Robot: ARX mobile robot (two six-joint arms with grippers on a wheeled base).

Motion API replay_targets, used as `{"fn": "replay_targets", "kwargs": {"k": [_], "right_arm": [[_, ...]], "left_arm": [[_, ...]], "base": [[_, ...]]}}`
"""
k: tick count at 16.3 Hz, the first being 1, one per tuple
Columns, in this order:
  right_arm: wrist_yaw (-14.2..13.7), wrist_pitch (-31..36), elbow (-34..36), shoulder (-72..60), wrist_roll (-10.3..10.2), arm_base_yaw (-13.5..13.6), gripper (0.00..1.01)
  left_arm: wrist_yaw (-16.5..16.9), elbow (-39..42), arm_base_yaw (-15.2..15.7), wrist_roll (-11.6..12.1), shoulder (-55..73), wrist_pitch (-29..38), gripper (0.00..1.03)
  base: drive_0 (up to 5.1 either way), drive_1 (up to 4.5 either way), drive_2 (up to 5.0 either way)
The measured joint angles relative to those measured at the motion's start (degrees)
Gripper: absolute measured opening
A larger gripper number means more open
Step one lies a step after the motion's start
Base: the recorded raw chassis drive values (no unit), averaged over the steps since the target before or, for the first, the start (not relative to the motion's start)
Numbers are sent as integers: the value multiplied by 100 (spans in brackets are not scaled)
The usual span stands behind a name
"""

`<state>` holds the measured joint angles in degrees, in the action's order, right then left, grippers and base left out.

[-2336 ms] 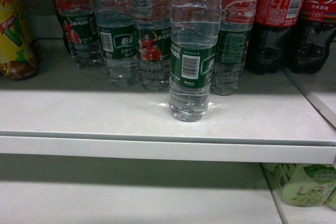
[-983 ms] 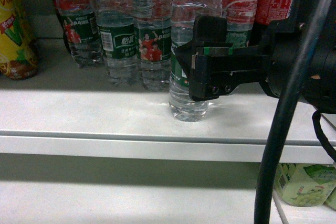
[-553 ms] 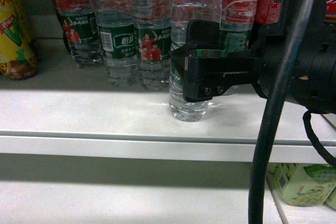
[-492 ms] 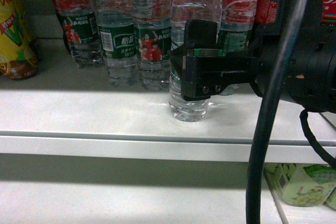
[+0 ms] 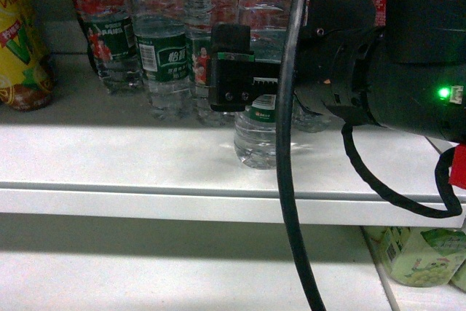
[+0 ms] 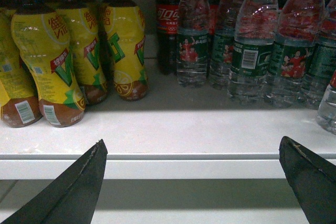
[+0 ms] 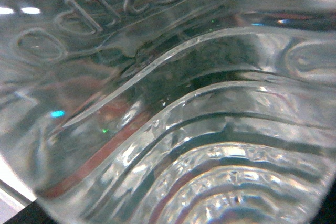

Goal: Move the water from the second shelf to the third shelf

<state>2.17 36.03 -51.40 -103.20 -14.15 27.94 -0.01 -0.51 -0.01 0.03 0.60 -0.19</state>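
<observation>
The water (image 5: pixel 261 140), a clear ribbed bottle with a green label, stands upright near the front of the white shelf (image 5: pixel 145 158). My right gripper (image 5: pixel 231 71) reaches in from the right at label height, its black finger (image 5: pixel 231 89) crossing in front of the bottle's left side. How its jaws stand on the bottle is hidden. The water's ribbed wall (image 7: pixel 173 129) fills the right wrist view. The left gripper (image 6: pixel 191 148) hangs open in front of the shelf, holding nothing. It is out of the head view.
A row of other water bottles (image 5: pixel 160 56) stands behind the front one. Yellow drink bottles (image 6: pixel 68 51) are at the left, with a cola bottle (image 6: pixel 167 24) beside them. Green packs (image 5: pixel 419 256) sit on the lower shelf (image 5: pixel 182 274). The arm's black cable (image 5: pixel 287 180) hangs across the front.
The right arm came in from the right and slid left along the front water bottle, its finger now past the bottle's left edge. The bottle has stayed in place.
</observation>
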Motion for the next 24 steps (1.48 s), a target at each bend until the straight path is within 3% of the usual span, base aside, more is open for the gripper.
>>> {"fn": "replay_targets", "kwargs": {"k": [1,4,7,10,14,18,21,24], "right_arm": [[-50,2,-28,-26,0,26,96],[-151,-9,-28,-68,61,57,63],[-199,42,15,-57,181,59,45],[-195,85,232,131,317,61,42],[-33,15,1523,1392,581,-72,42],[7,-48,1888,1821,678,-205,42],[26,-55,2144,2131,702,-367,42],[140,-162,2575,2806,737,-713,42]], "left_arm": [[0,0,0,0,0,0,98],[-2,0,0,0,0,0,98],[-2,0,0,0,0,0,98],[0,0,0,0,0,0,98],[-2,0,0,0,0,0,98],[0,0,0,0,0,0,98],[0,0,0,0,0,0,98],[0,0,0,0,0,0,98]], "base": [[0,0,0],[0,0,0],[0,0,0],[0,0,0],[0,0,0],[0,0,0],[0,0,0],[0,0,0]]}}
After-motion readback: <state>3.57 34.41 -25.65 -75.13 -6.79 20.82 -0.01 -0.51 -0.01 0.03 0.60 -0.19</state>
